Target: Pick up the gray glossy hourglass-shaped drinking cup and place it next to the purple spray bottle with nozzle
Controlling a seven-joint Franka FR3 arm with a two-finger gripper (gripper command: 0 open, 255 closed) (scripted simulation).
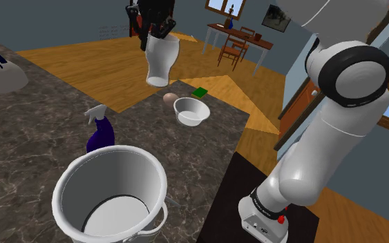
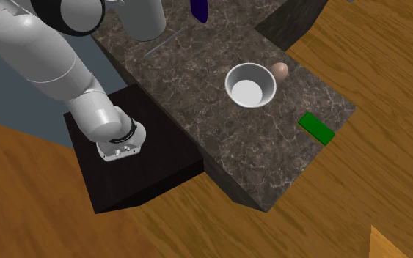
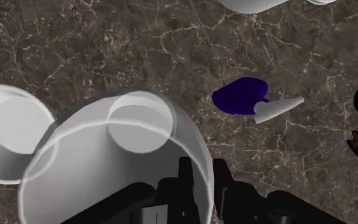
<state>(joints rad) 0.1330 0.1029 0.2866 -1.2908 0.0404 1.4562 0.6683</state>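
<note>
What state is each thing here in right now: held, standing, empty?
Whitish glossy hourglass-shaped cup: held in the air above the dark marbled counter.
Black fingers: shut on its rim.
Purple spray bottle: standing on the counter.
Small white round bowl: upright, empty.
Large white pot: upright, empty.

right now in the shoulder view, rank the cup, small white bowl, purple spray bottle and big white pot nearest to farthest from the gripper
1. cup: clasped by the gripper, raised above the counter.
2. small white bowl, below toward the view's right, and purple spray bottle, below toward its left: too close to call.
3. big white pot: farthest, at the view's lower edge.
</note>
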